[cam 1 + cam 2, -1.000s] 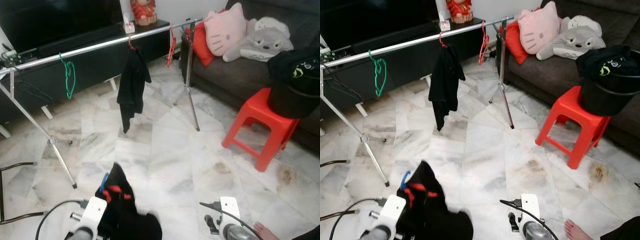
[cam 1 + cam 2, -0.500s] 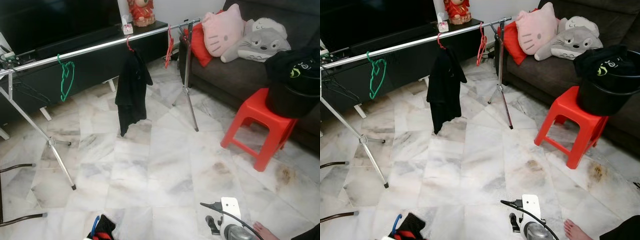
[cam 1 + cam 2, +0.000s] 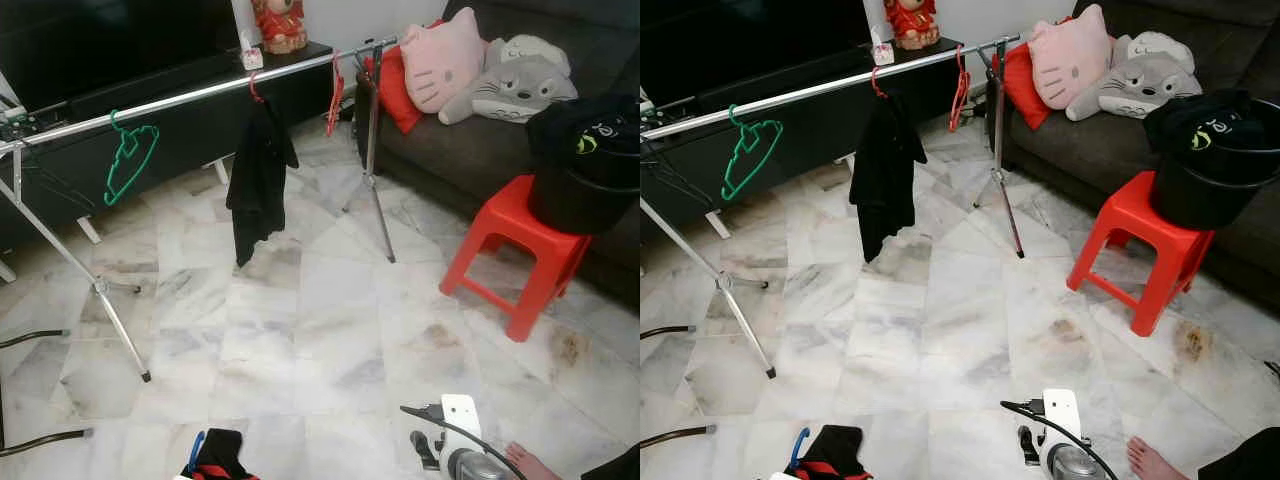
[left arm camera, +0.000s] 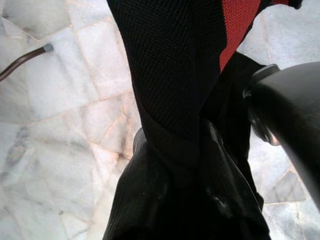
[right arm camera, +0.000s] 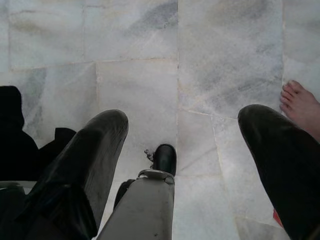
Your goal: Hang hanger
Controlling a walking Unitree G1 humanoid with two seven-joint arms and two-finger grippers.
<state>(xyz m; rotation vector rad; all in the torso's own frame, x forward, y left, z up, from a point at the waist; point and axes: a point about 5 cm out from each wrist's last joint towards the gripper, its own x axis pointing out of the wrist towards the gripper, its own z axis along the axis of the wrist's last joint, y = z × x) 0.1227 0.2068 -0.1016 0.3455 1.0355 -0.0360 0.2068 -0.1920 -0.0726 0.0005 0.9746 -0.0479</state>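
A blue hanger (image 3: 195,450) carrying a black and red garment (image 3: 220,458) shows at the bottom edge, low on my left side. In the left wrist view the same black and red garment (image 4: 175,100) drapes across my left gripper, with one black finger (image 4: 292,120) beside it. A silver clothes rail (image 3: 200,92) runs across the room ahead. On it hang a green hanger (image 3: 128,160), a black garment (image 3: 258,170) on a red hanger, and a bare red hanger (image 3: 335,95). My right gripper (image 5: 183,115) hangs open above the floor.
The rail's legs (image 3: 110,310) stand on the marble floor. A red stool (image 3: 520,250) with a black bucket of clothes (image 3: 585,170) stands at the right, before a dark sofa with plush toys (image 3: 450,60). A person's bare foot (image 3: 530,462) is near my right arm.
My left arm has dropped with the hanger and garment from mid-height to the picture's bottom edge. The green hanger has swung sideways on the rail.
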